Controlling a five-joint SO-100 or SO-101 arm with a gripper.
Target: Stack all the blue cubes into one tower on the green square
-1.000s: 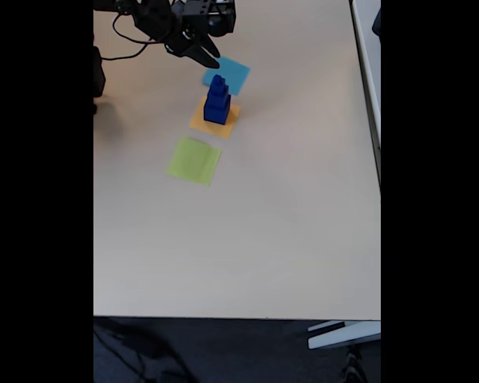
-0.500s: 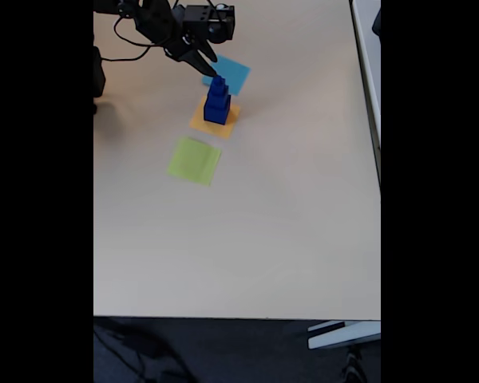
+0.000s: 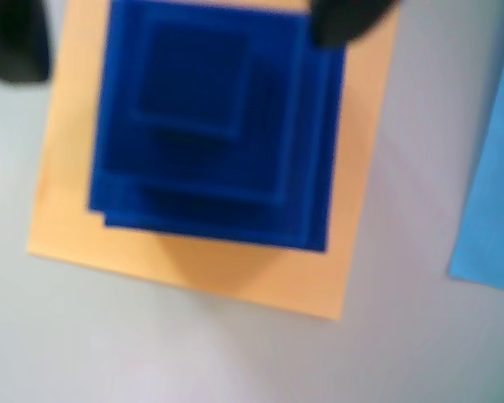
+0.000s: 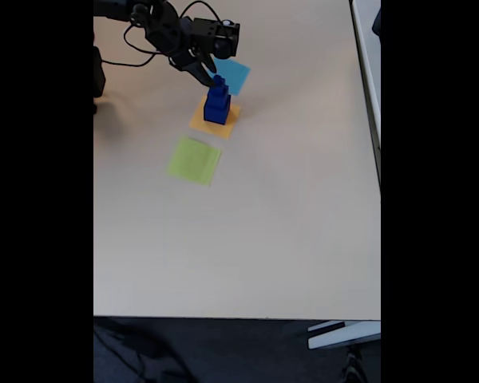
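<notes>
The four blue cubes stand as a stepped tower (image 4: 216, 102) on the orange-yellow square (image 4: 214, 121), with the small cube (image 4: 218, 81) on top. From above, the wrist view shows the tower (image 3: 210, 134) as nested blue squares on the orange-yellow square (image 3: 193, 269). My gripper (image 4: 210, 72) hovers at the tower's top. It (image 3: 181, 38) is open, with one black fingertip (image 3: 13, 42) to the left of the stack and the other (image 3: 353, 17) at its right top corner. The green square (image 4: 194, 159) lies bare, down and left of the tower.
A light blue paper square (image 4: 230, 73) (image 3: 496, 193) lies just behind and right of the tower. The arm and its cable (image 4: 136, 36) reach in from the top left. The beige table (image 4: 263, 231) stretches wide toward the near edge.
The gripper has moved down from behind the tower, so that it now sits over the top cube. The tower and the paper squares have not moved.
</notes>
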